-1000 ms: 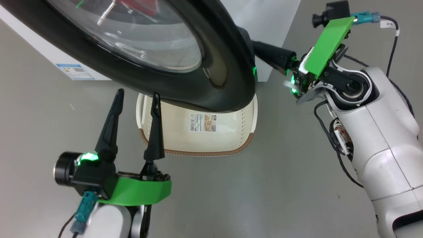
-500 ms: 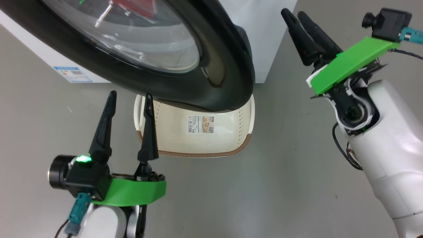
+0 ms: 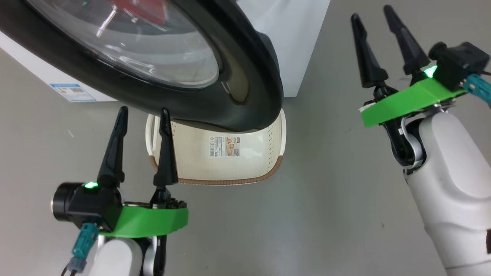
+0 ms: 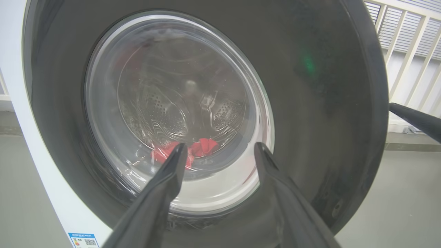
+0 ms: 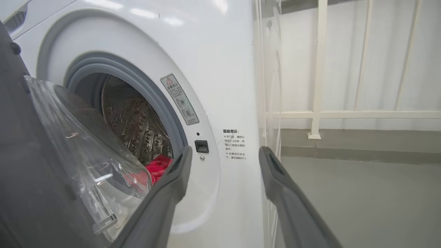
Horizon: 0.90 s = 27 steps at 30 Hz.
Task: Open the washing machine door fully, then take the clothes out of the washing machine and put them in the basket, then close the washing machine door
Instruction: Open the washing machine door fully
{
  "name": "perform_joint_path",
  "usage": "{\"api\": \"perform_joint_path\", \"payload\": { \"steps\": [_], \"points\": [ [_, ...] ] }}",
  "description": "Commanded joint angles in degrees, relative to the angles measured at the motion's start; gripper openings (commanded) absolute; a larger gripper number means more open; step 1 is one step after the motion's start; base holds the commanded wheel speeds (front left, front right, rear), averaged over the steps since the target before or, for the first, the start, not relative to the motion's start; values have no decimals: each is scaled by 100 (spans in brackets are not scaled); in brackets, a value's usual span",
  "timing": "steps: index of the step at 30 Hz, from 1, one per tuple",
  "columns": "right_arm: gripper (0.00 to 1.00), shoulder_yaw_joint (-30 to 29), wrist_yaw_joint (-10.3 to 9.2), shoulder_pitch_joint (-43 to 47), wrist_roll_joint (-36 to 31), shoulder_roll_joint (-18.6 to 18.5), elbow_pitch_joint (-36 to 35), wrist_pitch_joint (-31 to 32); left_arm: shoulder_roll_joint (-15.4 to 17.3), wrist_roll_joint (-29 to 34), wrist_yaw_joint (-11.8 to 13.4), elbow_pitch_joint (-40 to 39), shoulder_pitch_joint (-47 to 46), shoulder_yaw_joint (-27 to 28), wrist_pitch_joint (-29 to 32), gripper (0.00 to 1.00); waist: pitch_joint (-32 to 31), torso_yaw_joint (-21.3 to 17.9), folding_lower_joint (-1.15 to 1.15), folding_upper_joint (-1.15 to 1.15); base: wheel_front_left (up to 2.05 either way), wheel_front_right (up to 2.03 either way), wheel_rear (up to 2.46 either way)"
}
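Left claw (image 3: pixel 144 109) and right claw (image 3: pixel 371 12) gape empty. Ahead of them, the unheld glossy black round door (image 3: pixel 245 76) could swing shut.

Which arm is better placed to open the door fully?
Probably right: right gripper, open, sits beside the free edge of the washing machine door, facing the gap; left gripper faces its front.
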Motion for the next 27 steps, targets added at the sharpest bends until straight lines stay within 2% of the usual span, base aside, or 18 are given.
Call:
{"api": "perform_joint_path", "payload": {
  "steps": [1,6,14,27],
  "points": [
    [100,-25,28,198,-164,139,-215,-33,87,-26,31,-139,72,190,-27,100,-1,2,0,0,0,0,0],
    [100,-344,28,694,-925,371,-666,-34,87,-67,34,-93,77,188,-27,100,-28,5,0,0,0,0,0],
    [100,-626,28,1192,-1507,441,-1112,-35,87,-54,41,-54,112,211,-27,100,-51,1,0,0,0,0,0],
    [100,-744,28,1977,-1264,446,-1587,-35,87,-39,23,-19,159,258,-27,100,-154,-37,0,0,0,0,0]
  ]
}}
